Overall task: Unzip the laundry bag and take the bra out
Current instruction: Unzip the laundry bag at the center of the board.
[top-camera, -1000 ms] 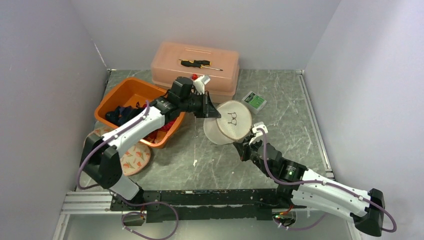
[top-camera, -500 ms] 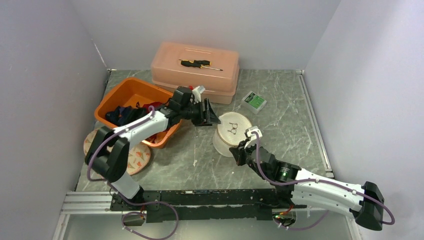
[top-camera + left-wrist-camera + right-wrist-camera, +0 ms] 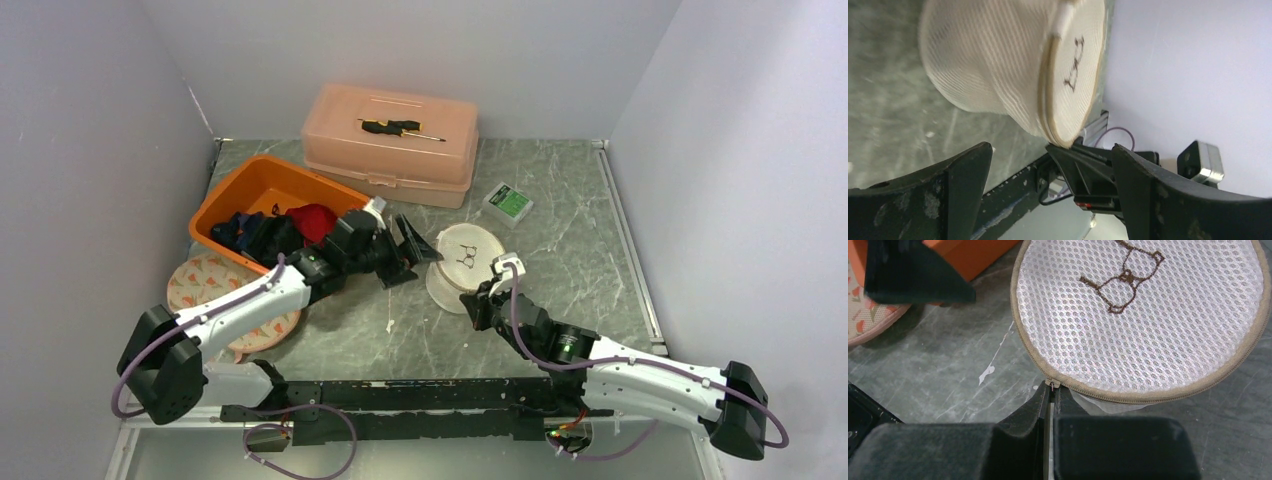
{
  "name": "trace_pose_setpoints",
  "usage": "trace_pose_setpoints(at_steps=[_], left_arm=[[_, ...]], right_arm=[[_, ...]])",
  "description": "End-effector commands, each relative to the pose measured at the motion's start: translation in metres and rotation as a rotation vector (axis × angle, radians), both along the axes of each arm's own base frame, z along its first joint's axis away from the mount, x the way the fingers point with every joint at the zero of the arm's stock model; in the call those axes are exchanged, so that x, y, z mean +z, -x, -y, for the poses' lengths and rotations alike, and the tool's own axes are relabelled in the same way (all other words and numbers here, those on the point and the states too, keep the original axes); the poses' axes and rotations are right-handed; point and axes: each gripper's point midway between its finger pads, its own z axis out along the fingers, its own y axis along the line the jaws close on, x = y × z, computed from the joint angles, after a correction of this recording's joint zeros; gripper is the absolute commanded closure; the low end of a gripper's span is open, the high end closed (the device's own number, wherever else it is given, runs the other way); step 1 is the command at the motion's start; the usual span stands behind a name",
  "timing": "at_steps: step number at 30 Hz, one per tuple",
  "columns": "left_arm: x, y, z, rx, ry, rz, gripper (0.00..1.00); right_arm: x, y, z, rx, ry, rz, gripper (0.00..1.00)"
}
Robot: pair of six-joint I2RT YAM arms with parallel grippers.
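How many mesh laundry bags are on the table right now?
1. The laundry bag lies mid-table, right of the orange basin; the right tool pinches its zipper pull, and the left tool stands open beside it. Another could hide under the clothes in the basin.

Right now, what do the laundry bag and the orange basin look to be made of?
Laundry bag: white honeycomb mesh fabric, matte, edged with beige zipper tape; the open holes show plainly. Orange basin: probably moulded plastic, judging by its smooth, slightly glossy walls and uniform colour.
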Motion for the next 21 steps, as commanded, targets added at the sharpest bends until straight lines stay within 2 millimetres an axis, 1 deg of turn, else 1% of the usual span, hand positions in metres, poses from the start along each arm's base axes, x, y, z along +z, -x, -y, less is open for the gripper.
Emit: trace_pose_setpoints(at_steps=[1,4,7,11,14,17,21], left_arm=[[0.005,0.012,0.027,0.043,0.069,0.001,0.06],[0.004,0.01,0.036,0.043,0.073,-0.006,0.06],[0.005,0.009,0.049,0.03,0.068,-0.008,0.1],[-0.007,0.01,0.061,0.01,0.034,-0.043,0.18],[-0.016,0.009,0.064,0.011,0.024,-0.065,0.23],[-0.017,0.006,0.066,0.013,0.024,-0.059,0.37],[-0.02,0.005,0.065,0.018,0.009,-0.053,0.6]], right_arm=[[0.014,-0.005,-0.005,-0.025,-0.054,0.018,1.0],[0.013,-0.004,-0.007,-0.021,-0.053,0.01,1.0],[0.012,-0.004,-0.007,-0.02,-0.05,0.005,1.0],[0.012,-0.004,-0.008,-0.019,-0.052,0.004,1.0],[0.011,-0.004,-0.009,-0.017,-0.049,0.003,1.0],[0.011,-0.004,-0.008,-0.016,-0.047,0.002,1.0],[0.01,-0.003,-0.006,-0.018,-0.043,0.001,1.0]])
